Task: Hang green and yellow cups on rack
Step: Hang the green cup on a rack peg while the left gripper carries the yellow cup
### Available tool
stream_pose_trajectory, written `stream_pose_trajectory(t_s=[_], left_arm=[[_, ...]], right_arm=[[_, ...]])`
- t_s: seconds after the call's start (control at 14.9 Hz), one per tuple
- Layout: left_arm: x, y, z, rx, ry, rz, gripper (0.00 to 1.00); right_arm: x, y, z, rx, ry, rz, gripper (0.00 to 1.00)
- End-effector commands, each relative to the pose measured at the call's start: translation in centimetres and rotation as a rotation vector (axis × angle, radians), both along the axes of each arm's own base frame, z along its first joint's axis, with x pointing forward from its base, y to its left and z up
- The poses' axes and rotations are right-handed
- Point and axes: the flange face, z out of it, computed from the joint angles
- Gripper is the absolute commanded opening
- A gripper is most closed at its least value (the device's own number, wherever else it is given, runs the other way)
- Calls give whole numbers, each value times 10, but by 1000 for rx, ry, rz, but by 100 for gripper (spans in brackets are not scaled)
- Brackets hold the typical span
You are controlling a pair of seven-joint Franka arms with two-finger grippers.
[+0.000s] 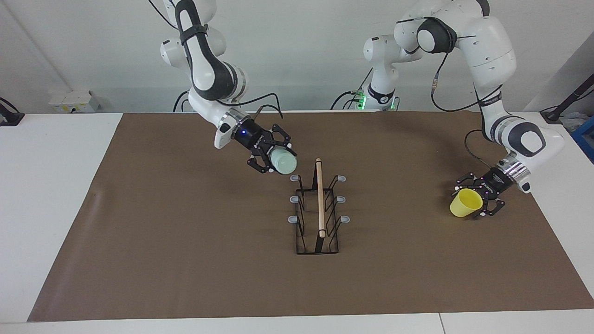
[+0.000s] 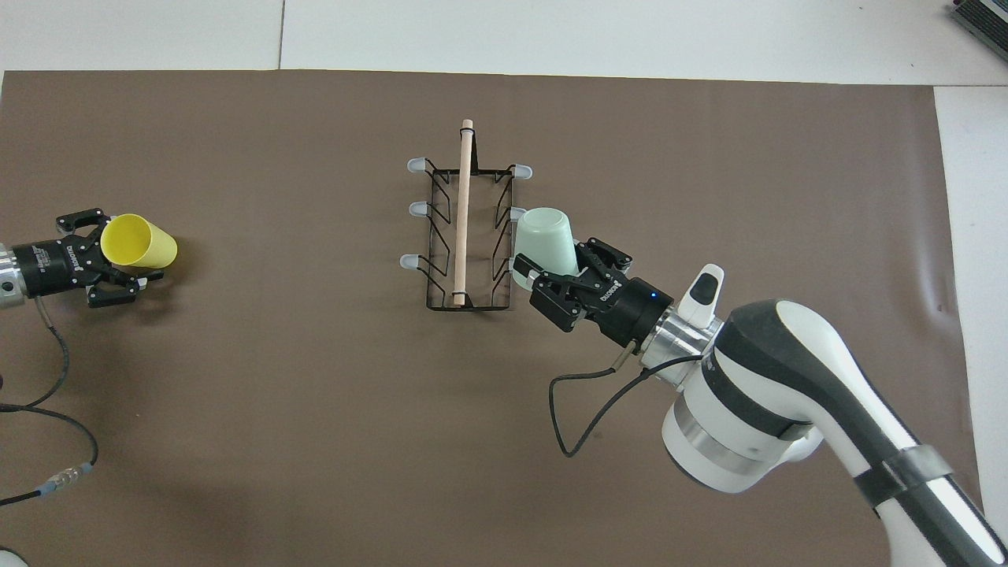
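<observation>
Pale mint green cup [image 1: 284,161] [image 2: 545,238] sits in the black right end effector [image 1: 274,155] [image 2: 557,272], bright yellow cup [image 1: 465,203] [image 2: 138,242] in the black left end effector [image 1: 478,200] [image 2: 110,256], both arms glossy white with dark grey joints and silver wrist rings. The rack [image 1: 317,214] [image 2: 466,228] is thin black wire, topped by a light wooden rod [image 1: 319,197] [image 2: 462,206], its prongs capped in soft grey. Underneath, a plain brown mat [image 1: 185,241] [image 2: 709,157] with no pattern covers the white tabletop [image 1: 51,153] [image 2: 551,35].
</observation>
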Motion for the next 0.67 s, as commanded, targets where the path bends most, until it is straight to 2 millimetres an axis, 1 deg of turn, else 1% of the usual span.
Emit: stream_pose_trajectory(t_s=[0.0,0.07,0.13,0.2,0.4,0.47,0.61], left_arm=[[-5,-10,5,2,-18,9,90],[-4,-12,5,1,-18,5,81],[-2,-14,7,4,-22,2,52],[-2,-15,10,5,-39,-11,1],[3,-13,25,25,-75,-22,0],[10,-11,36,38,-95,-28,0],[17,-16,47,64,-109,-51,0]], right_arm=[[-2,11,-14,-7,-102,-32,0],[-1,13,-15,-7,-131,-38,0],[0,14,-15,-3,-138,-35,0],[-1,14,-15,-12,-143,-34,0],[0,15,-25,-87,-202,-14,0],[0,15,-25,-96,-211,-13,0],[5,19,-24,-125,-253,-6,0]])
